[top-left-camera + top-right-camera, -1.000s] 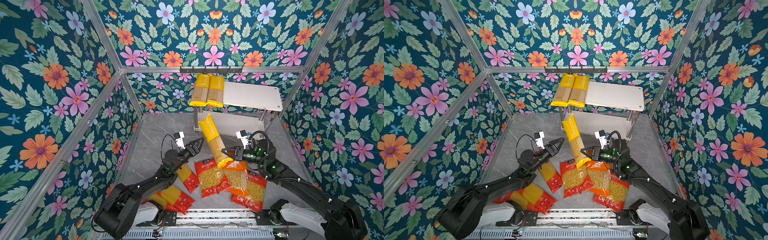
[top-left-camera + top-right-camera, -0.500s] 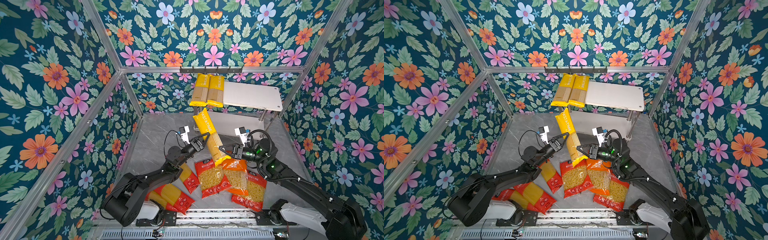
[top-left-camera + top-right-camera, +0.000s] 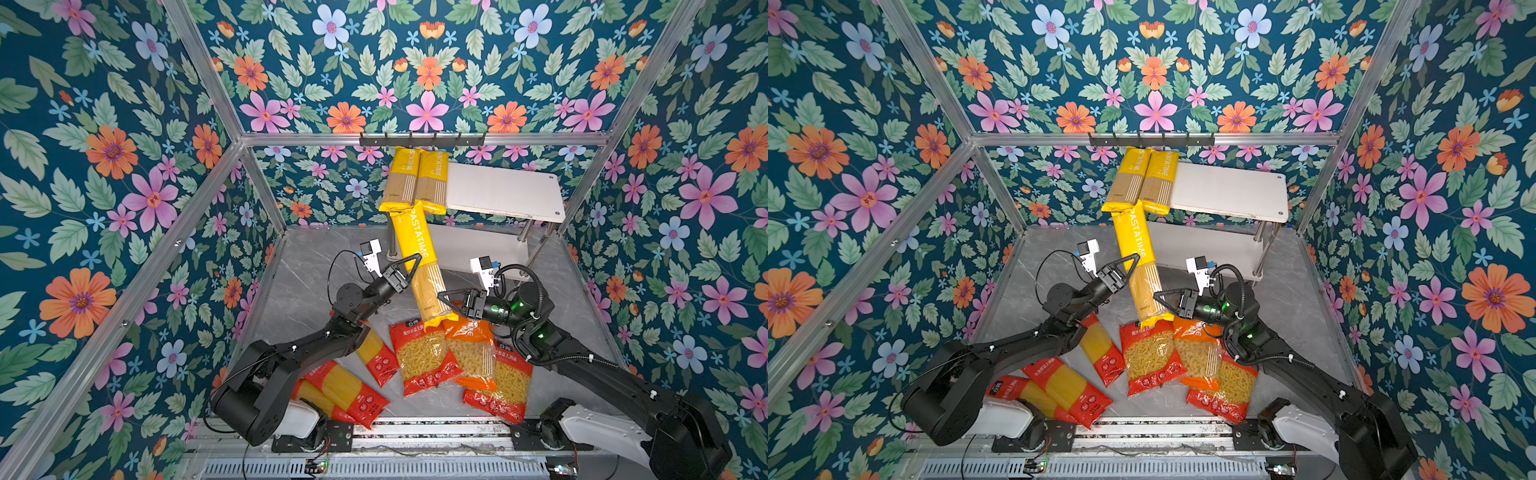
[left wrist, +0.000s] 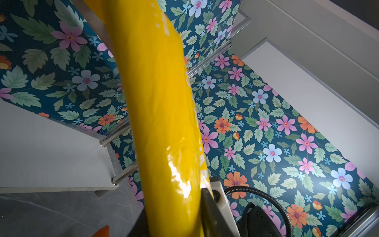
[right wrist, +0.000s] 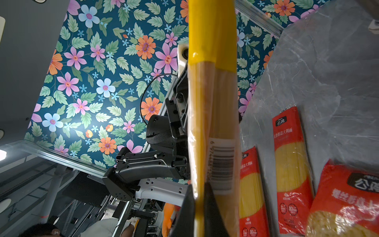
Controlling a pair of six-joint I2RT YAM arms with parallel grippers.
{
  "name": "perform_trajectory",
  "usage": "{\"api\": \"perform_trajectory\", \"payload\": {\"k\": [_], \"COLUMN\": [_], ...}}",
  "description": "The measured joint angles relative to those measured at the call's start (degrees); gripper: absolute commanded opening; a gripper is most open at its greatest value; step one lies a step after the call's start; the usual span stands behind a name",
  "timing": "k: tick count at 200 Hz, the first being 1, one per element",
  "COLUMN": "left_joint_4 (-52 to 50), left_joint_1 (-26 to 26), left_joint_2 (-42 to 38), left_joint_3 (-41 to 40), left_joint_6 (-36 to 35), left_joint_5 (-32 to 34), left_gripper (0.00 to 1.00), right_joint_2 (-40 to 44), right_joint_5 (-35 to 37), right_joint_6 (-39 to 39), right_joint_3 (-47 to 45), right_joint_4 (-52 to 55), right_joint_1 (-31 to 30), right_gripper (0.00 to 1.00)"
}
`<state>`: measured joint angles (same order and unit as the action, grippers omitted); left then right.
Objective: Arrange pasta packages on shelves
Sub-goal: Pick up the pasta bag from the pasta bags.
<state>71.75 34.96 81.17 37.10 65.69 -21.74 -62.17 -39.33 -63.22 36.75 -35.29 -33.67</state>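
One long yellow spaghetti pack (image 3: pixel 417 245) is off the desk (image 3: pixel 316 291). It is held aslant over the desk's middle, with its printed end leaning toward the far edge, where the shelves (image 3: pixel 503 191) stand. Both sets of jaws are on it. The left jaws are closed around its mid-length, where the printed film gives way to the clear window, and the left wrist view shows a finger (image 4: pixel 211 213) pressed against the glossy wrap. The right jaws are pinched together on the lower end, near the barcode label (image 5: pixel 222 166). The pack's top end sits below the overhanging ends of two yellow packs (image 3: pixel 401 178) lying on the left end of the top board. Whether it touches them I cannot tell.

The pack looks light but long, and it is probably stiff only while the dry strands inside stay whole. Levered across a board's edge, they would likely snap. The film looks slick, so a hold on one end alone might let the pack swing or slip. A hold near the middle, across the narrow width, should carry it level. The right pinch seems to catch mostly loose film, which is fine for steering but poor for bearing weight.

Six packages lie along the desk's near edge. Three red spaghetti packs (image 3: pixel 345 386) are toward the near left corner, and beside them are three short-pasta bags (image 3: pixel 424 357). The bags look soft and shifting.
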Motion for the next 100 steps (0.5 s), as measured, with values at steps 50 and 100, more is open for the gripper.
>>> {"api": "perform_trajectory", "payload": {"k": [50,100], "left_joint_4": [-1.4,-6.1], "left_joint_1": [0.7,0.8], "left_joint_2": [-1.7,-2.9], "left_joint_3": [-1.0,1.0], "left_joint_6": [0.7,-1.9], "left_joint_5": [0.5,-0.8], "left_gripper": [0.0,0.0], "right_joint_2": [0.8,2.3], "right_joint_5": [0.5,0.7], "right_joint_6": [1.8,3.7], "right_joint_3": [-0.5,-0.6], "right_joint_4": [3.4,6.0], "right_joint_1": [-0.1,-0.1], "right_gripper": [0.08,0.34]}}
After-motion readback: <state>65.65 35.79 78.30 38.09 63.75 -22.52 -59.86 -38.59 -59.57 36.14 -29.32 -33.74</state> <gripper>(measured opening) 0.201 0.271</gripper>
